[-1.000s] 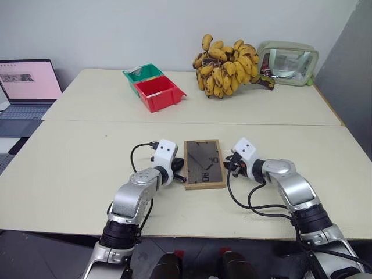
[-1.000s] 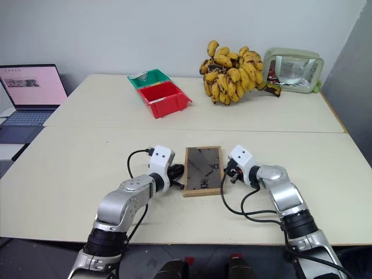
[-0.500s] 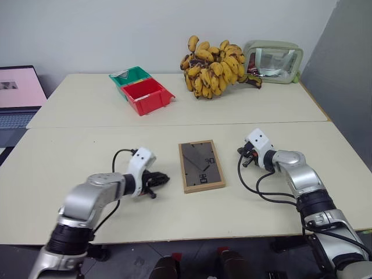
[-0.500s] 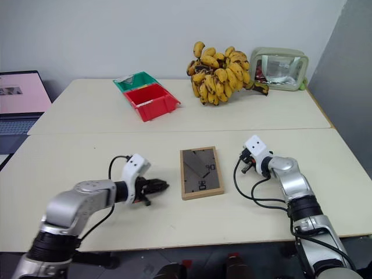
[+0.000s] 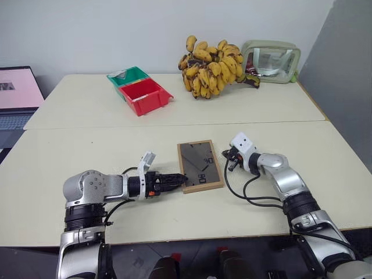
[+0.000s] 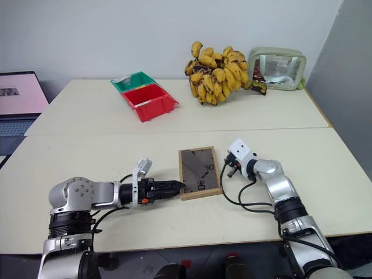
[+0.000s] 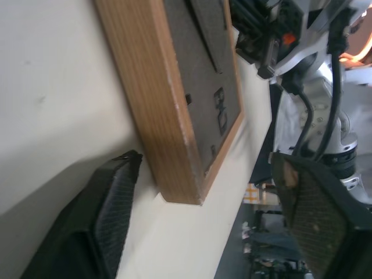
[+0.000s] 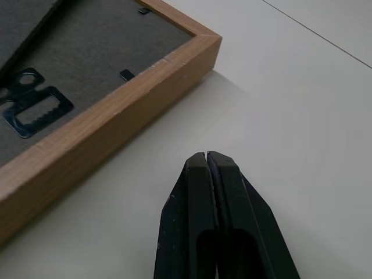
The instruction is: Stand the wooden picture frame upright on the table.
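Left eye view: wooden picture frame flat

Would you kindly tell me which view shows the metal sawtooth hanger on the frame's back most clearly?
The right wrist view: the small metal sawtooth hanger lies large on the dark back of the light-wood picture frame. The left wrist view shows it edge-on; both eye views show only a small dark shape.

My head pair looks forward and down over the large cream-beige table; both eyes share the small light-wood picture frame at centre. Each wrist camera sits very close, seemingly almost at tabletop level, facing that frame's edge.
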